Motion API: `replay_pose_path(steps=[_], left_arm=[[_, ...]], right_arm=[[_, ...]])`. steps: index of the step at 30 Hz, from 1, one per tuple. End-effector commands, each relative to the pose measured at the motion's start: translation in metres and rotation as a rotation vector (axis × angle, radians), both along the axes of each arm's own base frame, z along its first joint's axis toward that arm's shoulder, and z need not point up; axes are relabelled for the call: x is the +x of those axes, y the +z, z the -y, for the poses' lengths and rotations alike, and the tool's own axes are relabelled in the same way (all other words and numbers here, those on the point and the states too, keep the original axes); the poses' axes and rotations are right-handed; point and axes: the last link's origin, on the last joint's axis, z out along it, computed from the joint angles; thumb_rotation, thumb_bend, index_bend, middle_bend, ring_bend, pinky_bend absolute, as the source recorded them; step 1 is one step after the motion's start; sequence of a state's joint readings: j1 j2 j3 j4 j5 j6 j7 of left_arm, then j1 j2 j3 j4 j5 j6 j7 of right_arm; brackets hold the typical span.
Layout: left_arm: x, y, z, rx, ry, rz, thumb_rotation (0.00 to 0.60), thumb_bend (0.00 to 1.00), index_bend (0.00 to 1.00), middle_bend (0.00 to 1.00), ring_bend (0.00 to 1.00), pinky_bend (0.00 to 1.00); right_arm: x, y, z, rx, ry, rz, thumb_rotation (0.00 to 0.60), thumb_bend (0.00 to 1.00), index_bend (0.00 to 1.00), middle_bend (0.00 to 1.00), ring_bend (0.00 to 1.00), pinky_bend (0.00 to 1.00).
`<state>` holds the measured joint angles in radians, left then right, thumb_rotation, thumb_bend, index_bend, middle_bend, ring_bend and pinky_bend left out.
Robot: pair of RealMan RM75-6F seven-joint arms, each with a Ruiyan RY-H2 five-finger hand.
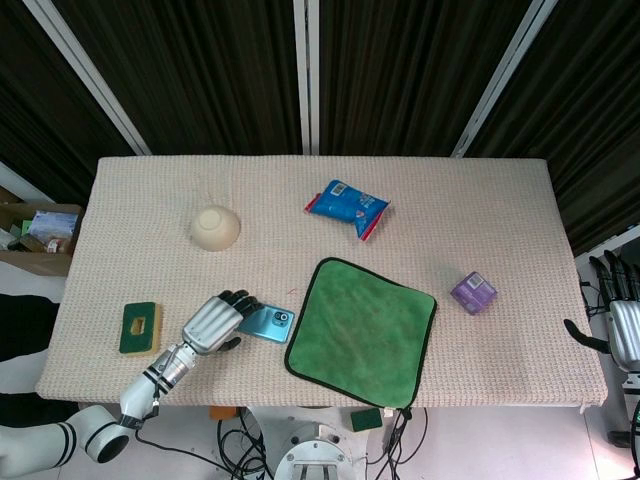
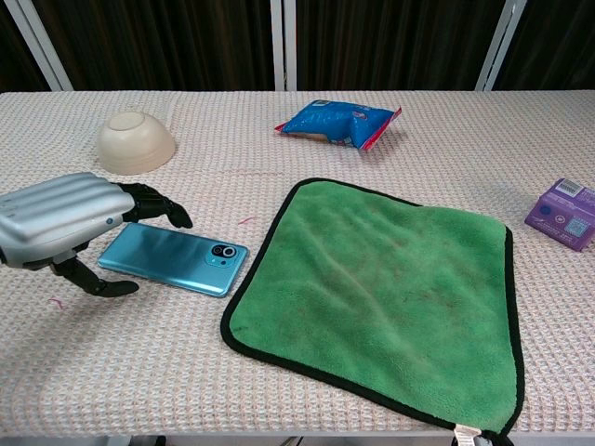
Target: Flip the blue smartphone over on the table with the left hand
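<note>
The blue smartphone (image 1: 270, 323) (image 2: 177, 257) lies flat on the table with its back and camera lens up, just left of the green cloth. My left hand (image 1: 213, 323) (image 2: 63, 224) is at the phone's left end. Its fingers (image 2: 156, 206) reach along the far edge and the thumb (image 2: 93, 283) sits off the near edge, so the hand straddles that end without a clear hold. My right hand (image 1: 623, 318) hangs off the table's right side in the head view, fingers spread and holding nothing.
A green cloth (image 1: 362, 332) (image 2: 376, 288) lies right of the phone. A cream bowl (image 1: 215, 227) (image 2: 137, 142) stands upside down behind my left hand. A blue snack bag (image 1: 347, 207) (image 2: 339, 123), a purple box (image 1: 473, 292) (image 2: 562, 214) and a green sponge (image 1: 141, 328) also lie on the table.
</note>
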<state>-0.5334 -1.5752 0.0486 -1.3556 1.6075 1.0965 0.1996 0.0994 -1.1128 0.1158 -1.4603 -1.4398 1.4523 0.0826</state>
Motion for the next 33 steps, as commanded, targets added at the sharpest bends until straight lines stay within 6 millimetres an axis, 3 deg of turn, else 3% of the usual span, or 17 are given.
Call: replay_pose_path(steps=[1, 33], left_arm=[[-0.001, 0.000, 0.000, -0.004, 0.006, -0.004, 0.600, 0.19, 0.23, 0.26, 0.18, 0.33], [0.004, -0.005, -0.013, -0.063, 0.010, -0.099, 0.600, 0.19, 0.21, 0.27, 0.18, 0.33]], right_arm=[[-0.001, 0.000, 0.000, 0.003, -0.002, -0.001, 0.600, 0.21, 0.00, 0.00, 0.00, 0.00], [-0.006, -0.006, -0.001, 0.018, -0.016, 0.002, 0.600, 0.22, 0.00, 0.00, 0.00, 0.00]])
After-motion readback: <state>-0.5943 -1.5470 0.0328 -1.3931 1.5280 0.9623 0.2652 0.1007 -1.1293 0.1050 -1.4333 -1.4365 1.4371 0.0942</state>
